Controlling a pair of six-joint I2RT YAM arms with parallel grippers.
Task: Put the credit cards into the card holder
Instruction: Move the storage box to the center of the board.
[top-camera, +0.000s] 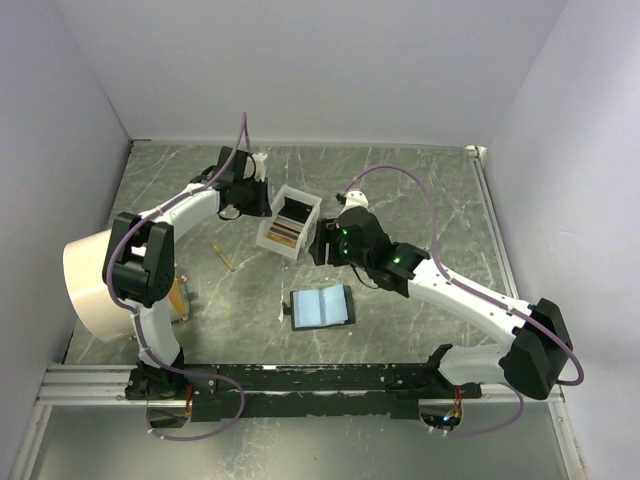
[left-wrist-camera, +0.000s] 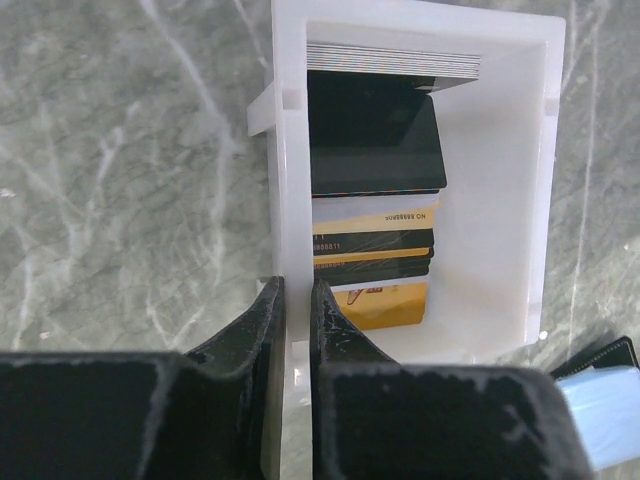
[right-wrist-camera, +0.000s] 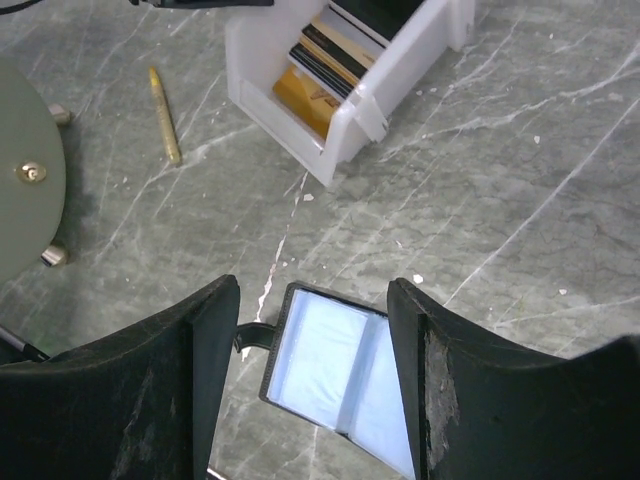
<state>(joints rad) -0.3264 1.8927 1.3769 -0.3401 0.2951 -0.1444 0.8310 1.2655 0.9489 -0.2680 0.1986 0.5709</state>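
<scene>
Left gripper (left-wrist-camera: 295, 292) stands with jaws pinched to a narrow slit over the wall of the white box (left-wrist-camera: 490, 220), where the credit cards (left-wrist-camera: 375, 230) lie stacked, centre of the overhead view. Right gripper (right-wrist-camera: 313, 287), jaws wide apart, hangs above the card holder (top-camera: 322, 307), which lies open just below the box.
</scene>
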